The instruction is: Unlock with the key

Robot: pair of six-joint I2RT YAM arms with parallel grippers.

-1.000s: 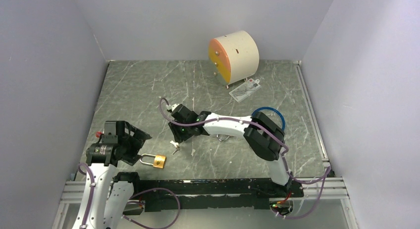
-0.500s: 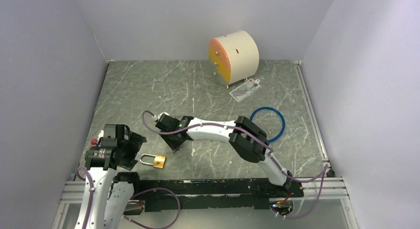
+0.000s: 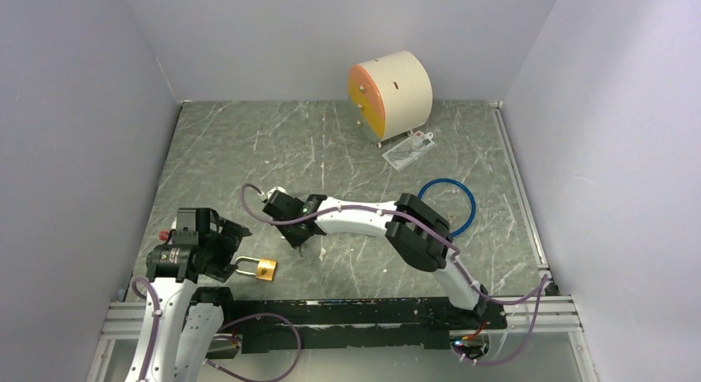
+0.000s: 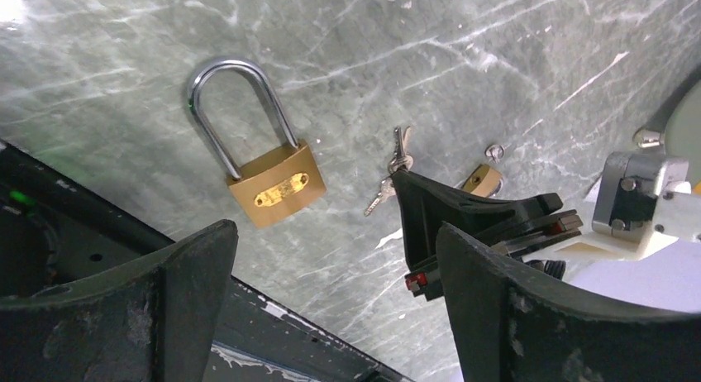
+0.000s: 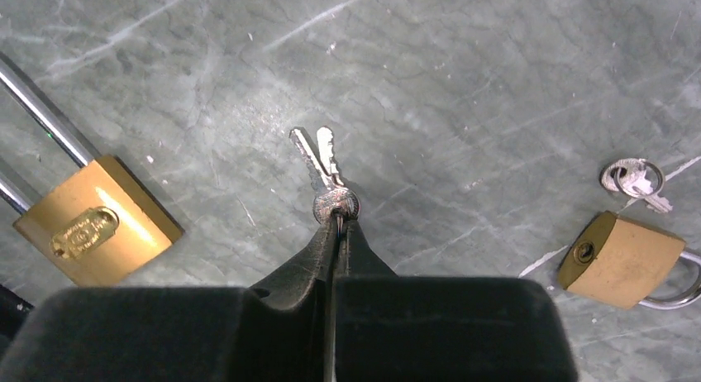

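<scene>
I note the right gripper [image 5: 339, 221] pinching the keys [image 5: 318, 159] by their heads, near-left, just right of the large padlock [image 4: 269, 179]. My left gripper [image 4: 335, 266] hangs spread above it. The small padlock [image 5: 620, 258] has its shackle cut off at the frame edge.

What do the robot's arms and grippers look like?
The left arm and right arm have white links, bulky black joints and purple cables looping alongside. The left gripper and right gripper each have two matte black, tapering fingers.
</scene>
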